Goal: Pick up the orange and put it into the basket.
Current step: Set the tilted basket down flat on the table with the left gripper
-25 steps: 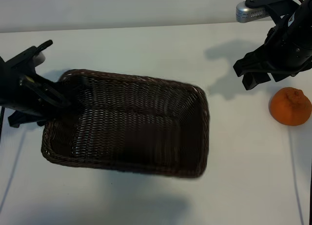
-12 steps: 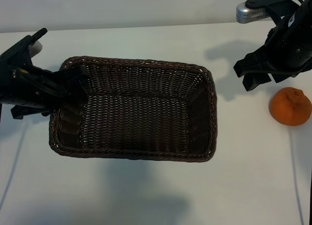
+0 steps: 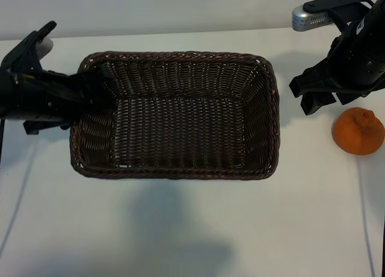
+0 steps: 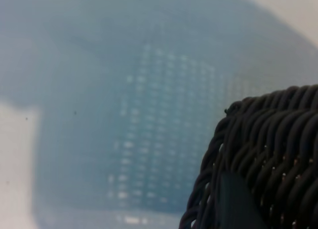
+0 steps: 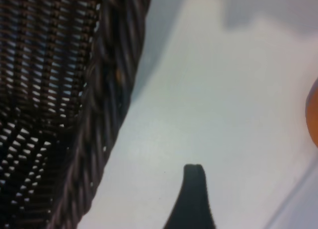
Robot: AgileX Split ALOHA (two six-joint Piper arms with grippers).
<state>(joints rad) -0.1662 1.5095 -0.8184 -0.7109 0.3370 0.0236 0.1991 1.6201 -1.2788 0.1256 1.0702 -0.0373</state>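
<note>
The dark brown wicker basket (image 3: 180,56) hangs above the white table and throws a shadow below itself. My left gripper (image 3: 90,94) is shut on its left wall; in the left wrist view one finger (image 4: 233,204) presses against the weave of the basket (image 4: 268,134). The orange (image 3: 358,131) rests on the table at the far right, outside the basket. My right gripper (image 3: 328,101) hovers open just up and left of the orange, holding nothing. The right wrist view shows one fingertip (image 5: 194,172) over bare table, between the basket's braided rim (image 5: 109,90) and a sliver of the orange (image 5: 313,114).
The white table (image 3: 198,229) runs bare in front of the basket and along the back. A thin shadow (image 3: 364,217) lies on the table at the right, below the orange. The right arm's camera mount (image 3: 313,12) sticks out at the top right.
The basket, held by my left gripper, has shifted right and squared up, its right rim now closer to the right gripper. The orange and the right arm have stayed put.
</note>
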